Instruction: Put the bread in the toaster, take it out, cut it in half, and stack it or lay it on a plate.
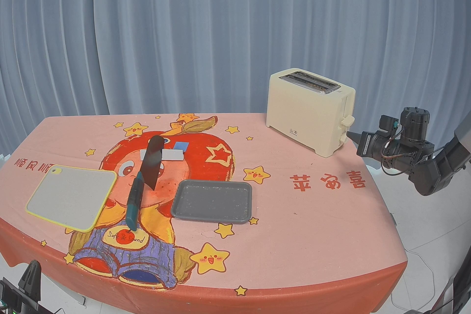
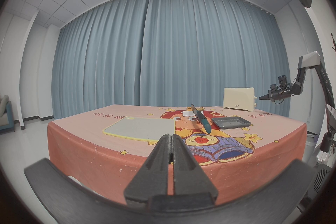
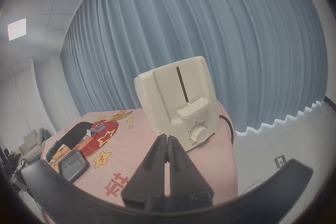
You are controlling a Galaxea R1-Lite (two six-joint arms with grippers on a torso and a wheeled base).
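toaster at far right of table; slots too dark to tell contents, bread not made out. grey tray mid-table, pale specks on its floor. knife propped between tray and cutting board. right gripper fingers pressed together, just short of toaster lever. left gripper likewise closed, off the near left corner.

Slot interior of toaster, just ahead of right gripper: too dark to tell contents. Left gripper cut off by lower edge. Small white-and-blue object, beyond knife from left gripper: partly hidden, unidentifiable.
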